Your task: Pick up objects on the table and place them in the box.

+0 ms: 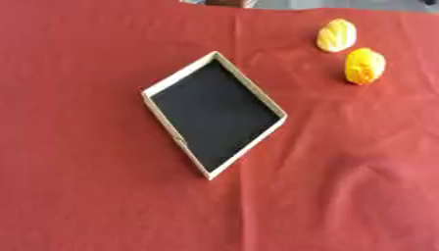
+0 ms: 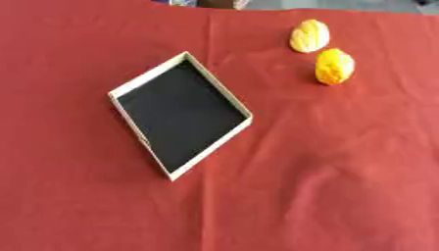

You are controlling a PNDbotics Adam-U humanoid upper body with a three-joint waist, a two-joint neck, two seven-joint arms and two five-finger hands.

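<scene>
box [image 1: 178,138] (black inside) left of two yellow objects [image 1: 363,65]; no robot hand visible

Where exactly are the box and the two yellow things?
box [image 1: 161,87], left eye view, on its pale rim.
paler yellow object [image 1: 336,35], left eye view, its middle.
deeper yellow object [image 1: 364,65], left eye view, its middle.

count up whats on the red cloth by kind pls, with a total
yellow-orange objects: 2 (paler one, deeper orange one)
box, black inside: 1
total: 3
</scene>
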